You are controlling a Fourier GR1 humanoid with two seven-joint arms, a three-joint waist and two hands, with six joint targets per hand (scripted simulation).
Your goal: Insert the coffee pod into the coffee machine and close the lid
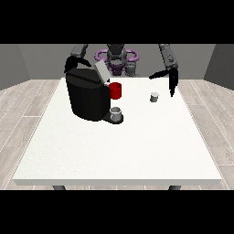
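From across the white table (114, 151), the coffee pod (154, 97) reads as a small, pale grey, squat cylinder with a lighter top, standing upright on the tabletop toward the view's right and well apart from the coffee machine (87, 96). Nothing is holding it. The hand at the view's right (171, 81) hangs just above and beside the pod, its dark fingers spread and pointing down, the thumb stretched out toward the view's left; it is released and does not touch the pod.

The machine is a bulky black body on the left half of the table, with its grey lid (101, 71) tilted up and open at the top. A red part (115, 90) sits at its front, and a small grey cup (116, 113) stands on the machine's low black base below it.

The hand at the view's left (73, 61) shows behind the machine's top; I cannot tell how its fingers lie.
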